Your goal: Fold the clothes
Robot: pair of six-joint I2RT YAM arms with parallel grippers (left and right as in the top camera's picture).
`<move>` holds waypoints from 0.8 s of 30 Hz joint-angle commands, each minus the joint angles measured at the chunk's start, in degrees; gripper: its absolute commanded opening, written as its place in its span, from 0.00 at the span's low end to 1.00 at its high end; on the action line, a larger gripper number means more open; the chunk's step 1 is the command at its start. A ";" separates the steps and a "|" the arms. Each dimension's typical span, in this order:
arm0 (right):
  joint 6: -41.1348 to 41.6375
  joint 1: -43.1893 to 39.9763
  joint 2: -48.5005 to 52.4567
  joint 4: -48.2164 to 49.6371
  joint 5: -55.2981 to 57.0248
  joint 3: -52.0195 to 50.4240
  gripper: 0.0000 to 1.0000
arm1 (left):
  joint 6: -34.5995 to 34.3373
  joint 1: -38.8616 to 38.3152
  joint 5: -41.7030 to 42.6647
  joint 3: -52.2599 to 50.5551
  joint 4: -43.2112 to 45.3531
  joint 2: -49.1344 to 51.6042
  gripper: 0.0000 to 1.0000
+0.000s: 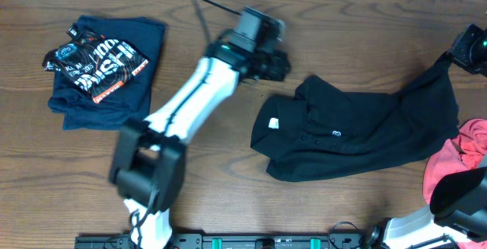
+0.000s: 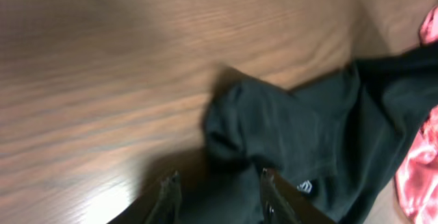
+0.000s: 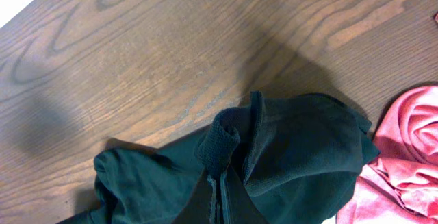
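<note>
The clothes, a black garment with a small white logo, lie spread across the table's right half. Their far right corner is pulled up toward my right gripper. In the right wrist view, that gripper is shut on a ribbed edge of the clothes. My left gripper hovers just beyond the garment's upper left end. In the left wrist view it stands open over the black fabric, with nothing gripped between its fingers.
A folded navy garment with a black plastic bag with white-and-orange print on top lies at the far left. A coral-red garment is bunched at the right edge, touching the black one. The left arm slants across the table's middle.
</note>
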 commanded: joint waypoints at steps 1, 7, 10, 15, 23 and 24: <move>-0.07 0.44 -1.03 -0.55 0.22 0.42 0.01 | -0.20 -3.37 1.51 0.26 3.72 3.63 0.45; -0.98 0.44 -1.03 -1.29 0.31 0.42 0.01 | -3.26 -6.08 1.44 0.26 12.59 9.42 0.49; -1.16 0.44 -1.03 -1.70 1.38 0.42 0.01 | -6.16 -6.08 1.38 0.28 15.39 11.34 0.49; -1.60 0.44 -1.03 -2.21 1.51 0.42 0.01 | -6.49 -6.03 -1.73 0.28 18.08 12.74 0.49; -1.55 0.44 -1.03 -2.51 1.51 0.42 0.01 | -6.78 -6.03 -5.11 0.26 18.51 14.36 0.50; -1.57 0.44 -1.03 -2.58 1.51 0.42 0.01 | -7.65 -6.03 -5.14 0.26 18.53 14.75 0.50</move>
